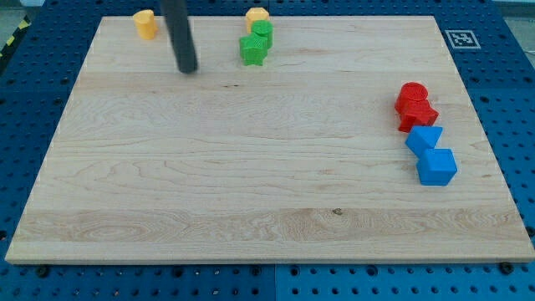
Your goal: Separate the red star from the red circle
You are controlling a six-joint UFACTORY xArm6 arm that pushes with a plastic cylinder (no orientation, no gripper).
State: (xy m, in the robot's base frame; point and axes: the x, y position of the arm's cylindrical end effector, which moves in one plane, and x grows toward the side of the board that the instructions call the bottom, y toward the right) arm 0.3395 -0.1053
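While the red star (417,116) sits touching the red circle (411,93) at the view's right, my tip (188,68) holds nothing, well apart near the top. Pushing carelessly could drag both together, or shove the star into the blue blocks (430,155) just below.

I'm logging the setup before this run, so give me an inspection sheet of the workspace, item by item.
Surface: pale wooden board lying on a blue perforated table.
Job's things: red circle and red star at the view's right, touching, circle above star.
Clutter: blue triangle-like block and blue cube-like block just below the star; two green blocks and a yellow block at the top; another yellow block top left.
Grippers: none; my tip sits at the upper left, far from the red blocks.
Cables: nothing seen.
Surroundings: black-and-white marker tag at the top right.
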